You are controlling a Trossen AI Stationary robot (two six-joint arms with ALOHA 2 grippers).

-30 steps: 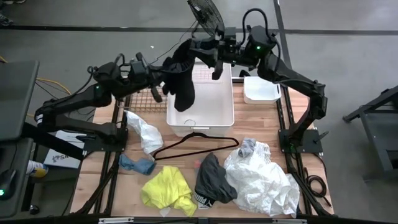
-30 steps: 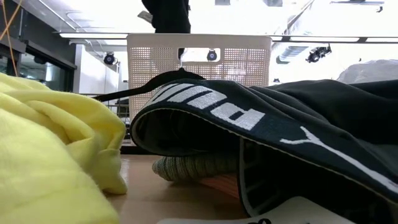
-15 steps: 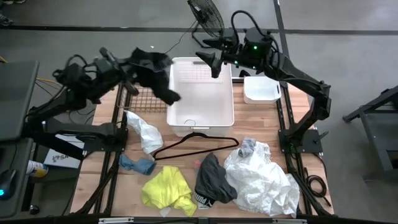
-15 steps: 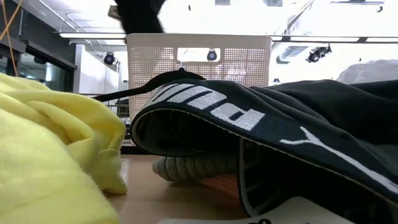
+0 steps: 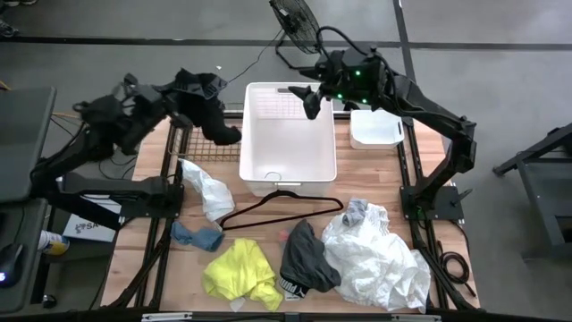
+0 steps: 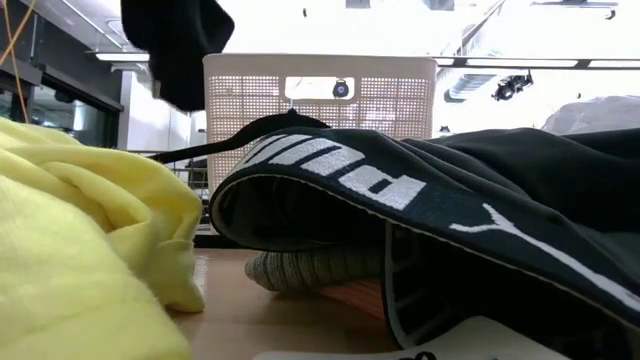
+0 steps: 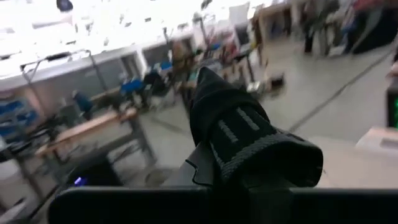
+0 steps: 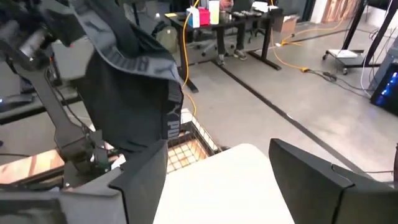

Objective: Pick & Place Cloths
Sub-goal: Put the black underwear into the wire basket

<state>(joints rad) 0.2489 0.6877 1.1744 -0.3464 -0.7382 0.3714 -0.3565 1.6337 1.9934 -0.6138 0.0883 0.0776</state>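
Black fabric garment (image 5: 213, 112) hangs bunched from the left hand (image 5: 190, 89), which grips it above the far-left part of the wooden counter (image 5: 357, 183), just left of the white rectangular plastic basket (image 5: 288, 170) — clear of the basket's rim. From the low camera the same dark cloth (image 6: 175, 45) dangles beside the basket's top left corner. The right hand (image 5: 310, 100) hovers over the basket's far edge with its fingers (image 8: 320, 180) spread apart and nothing between them.

On the near part of the counter lie the other cloths: a large crumpled white garment (image 5: 380, 259) at the right, a dark grey piece with a lettered waistband (image 5: 304, 259) touching it, a bright yellow garment (image 5: 239, 273) beside that, and a small blue piece (image 5: 198, 236) further left. A thin black clothes hanger (image 5: 277, 207) lies between these and the basket — beside a smaller white cloth (image 5: 207, 188).
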